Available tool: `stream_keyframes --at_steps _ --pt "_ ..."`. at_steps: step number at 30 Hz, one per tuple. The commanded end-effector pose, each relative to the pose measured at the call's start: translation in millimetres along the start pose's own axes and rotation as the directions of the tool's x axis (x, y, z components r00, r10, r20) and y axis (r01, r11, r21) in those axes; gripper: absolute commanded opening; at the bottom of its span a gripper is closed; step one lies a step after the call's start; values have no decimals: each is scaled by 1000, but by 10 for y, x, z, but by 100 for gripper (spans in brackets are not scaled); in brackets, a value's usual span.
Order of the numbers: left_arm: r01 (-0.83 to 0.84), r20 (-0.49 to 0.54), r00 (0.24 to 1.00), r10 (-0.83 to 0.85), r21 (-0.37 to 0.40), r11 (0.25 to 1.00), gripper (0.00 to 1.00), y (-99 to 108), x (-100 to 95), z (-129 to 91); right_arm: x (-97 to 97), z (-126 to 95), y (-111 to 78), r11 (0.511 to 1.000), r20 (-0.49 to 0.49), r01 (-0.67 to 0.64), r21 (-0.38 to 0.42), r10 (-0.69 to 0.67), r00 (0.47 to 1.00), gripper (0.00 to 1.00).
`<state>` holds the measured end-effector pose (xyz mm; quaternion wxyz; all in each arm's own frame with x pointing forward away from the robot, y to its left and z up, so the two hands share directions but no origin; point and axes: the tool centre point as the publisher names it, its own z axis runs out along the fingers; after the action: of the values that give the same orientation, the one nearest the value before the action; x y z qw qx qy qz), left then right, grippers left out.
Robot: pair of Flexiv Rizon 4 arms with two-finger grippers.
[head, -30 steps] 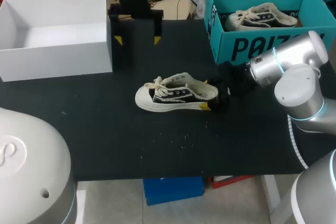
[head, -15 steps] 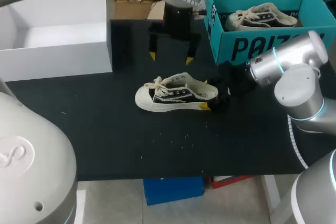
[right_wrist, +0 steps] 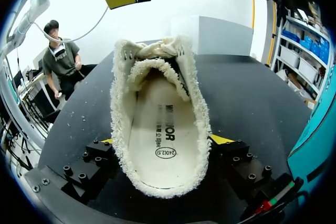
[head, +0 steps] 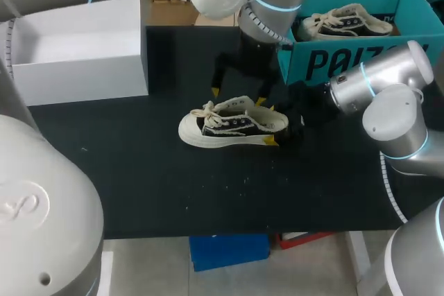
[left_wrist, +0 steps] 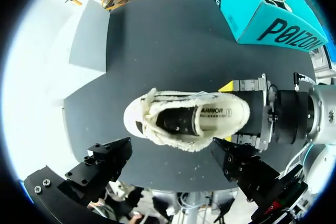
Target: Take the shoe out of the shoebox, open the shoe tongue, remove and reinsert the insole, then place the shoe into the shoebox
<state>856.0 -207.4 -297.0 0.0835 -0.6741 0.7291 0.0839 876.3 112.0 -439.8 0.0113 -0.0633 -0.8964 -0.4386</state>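
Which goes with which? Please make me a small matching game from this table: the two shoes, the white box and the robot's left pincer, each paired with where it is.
Things:
1. near shoe
2. far shoe
3. white box
4. left pincer

Places:
A. inside the teal box
B. open, above the near shoe
C. on the table's left side
D. on the table, heel gripped by the right pincer

Pairs: 1-D, 2-A, 3-C, 4-B.

Head view looks down; both wrist views closely face the shoe.
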Motion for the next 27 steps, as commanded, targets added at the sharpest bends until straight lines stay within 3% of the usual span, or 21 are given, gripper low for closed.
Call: stream_keyframes --at_steps 1,3,14,27 --pt "-3 22 1000 4 -20 1000 100 -86 118 167 15 39 -25 1000 2 -1 1 1 1000 0" --pt "-22 66 998 21 13 1000 100 -95 146 212 15 39 -25 1000 2 -1 1 1 1000 0" --pt "-66 90 993 71 -51 997 100 -150 285 497 15 39 -25 1000 2 -1 1 1 1000 0" --pt "-124 167 975 143 -122 985 100 -149 280 730 15 39 -25 1000 2 -1 1 1 1000 0"
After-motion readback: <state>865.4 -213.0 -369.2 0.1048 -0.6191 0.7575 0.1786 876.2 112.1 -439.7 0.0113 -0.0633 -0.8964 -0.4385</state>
